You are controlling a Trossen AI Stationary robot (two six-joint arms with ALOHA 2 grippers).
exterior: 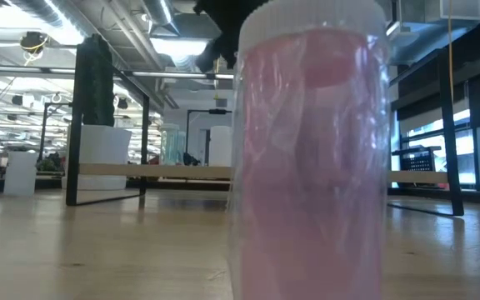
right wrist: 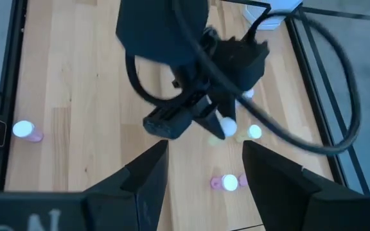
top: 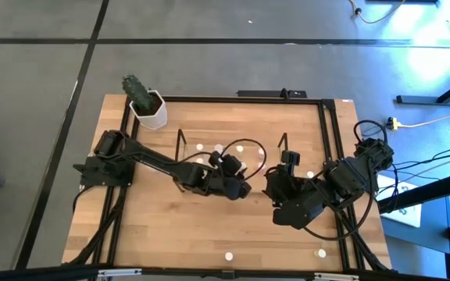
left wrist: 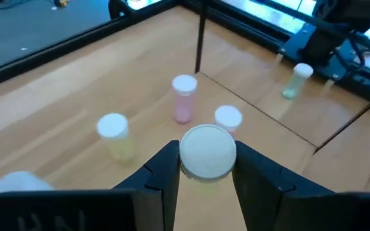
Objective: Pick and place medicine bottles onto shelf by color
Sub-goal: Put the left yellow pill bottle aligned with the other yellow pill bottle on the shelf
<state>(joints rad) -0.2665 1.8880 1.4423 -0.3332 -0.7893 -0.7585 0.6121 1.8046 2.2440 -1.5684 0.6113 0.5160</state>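
Table point(top: 170, 226) – light wood grain, black frame. Bottles: pink point(left wrist: 184, 99), yellowish point(left wrist: 115, 136), greenish point(left wrist: 294, 81), all w/ white caps. Arms dark. Plant pot point(top: 148, 111) white – green plant.

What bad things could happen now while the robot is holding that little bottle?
1. The left gripper pinches a white-capped bottle near its cap only, so it might slip or tip when moved.
2. A pink bottle, a yellowish bottle and another bottle stand close ahead; lowering there could knock one over.
3. The right gripper hangs open close to the left arm, so the two could bump.
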